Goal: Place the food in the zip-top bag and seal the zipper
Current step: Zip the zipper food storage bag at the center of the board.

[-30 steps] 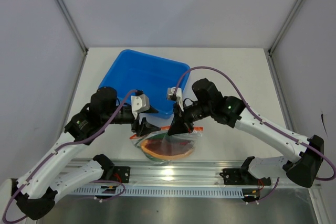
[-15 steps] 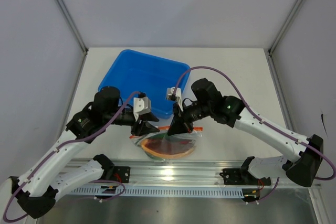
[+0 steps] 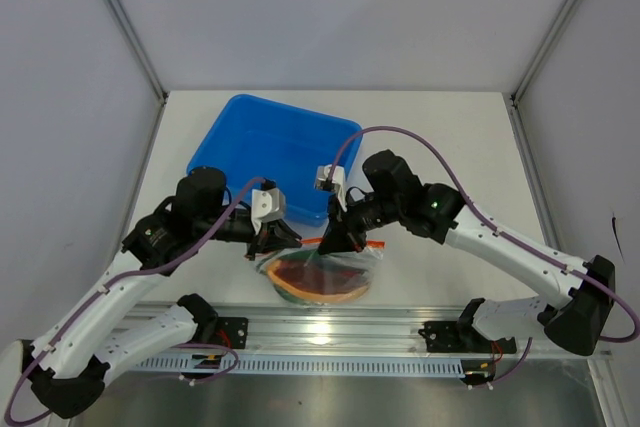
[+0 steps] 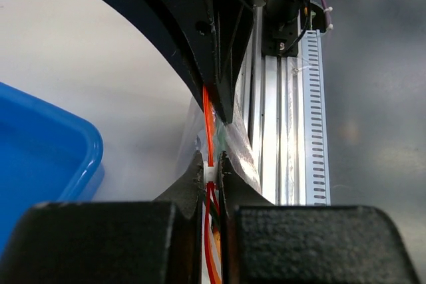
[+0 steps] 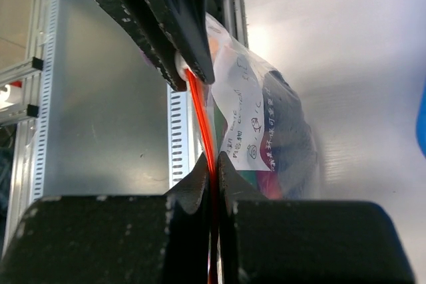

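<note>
Left fingers [image 4: 190, 181] and right fingers [image 5: 194, 181] each pinch the bag's [image 3: 366, 265] orange-red zipper [image 4: 207, 124] near the surface's [image 3: 450, 147] front edge, with food [image 3: 315, 280] inside and the tray [image 3: 270, 137] beside it.

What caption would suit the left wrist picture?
Left tool pinches the thin orange-red zipper strip of a clear plastic bag, blue plastic tray alongside.

One blue tray [image 3: 265, 137], one zip-top bag [image 3: 322, 280] with one zipper [image 4: 206, 124], one left gripper [image 3: 283, 239], one right gripper [image 3: 335, 244].

zip-top bag [image 3: 352, 267] — crinkly clear plastic, tray [image 3: 270, 142] — glossy blue plastic
</note>
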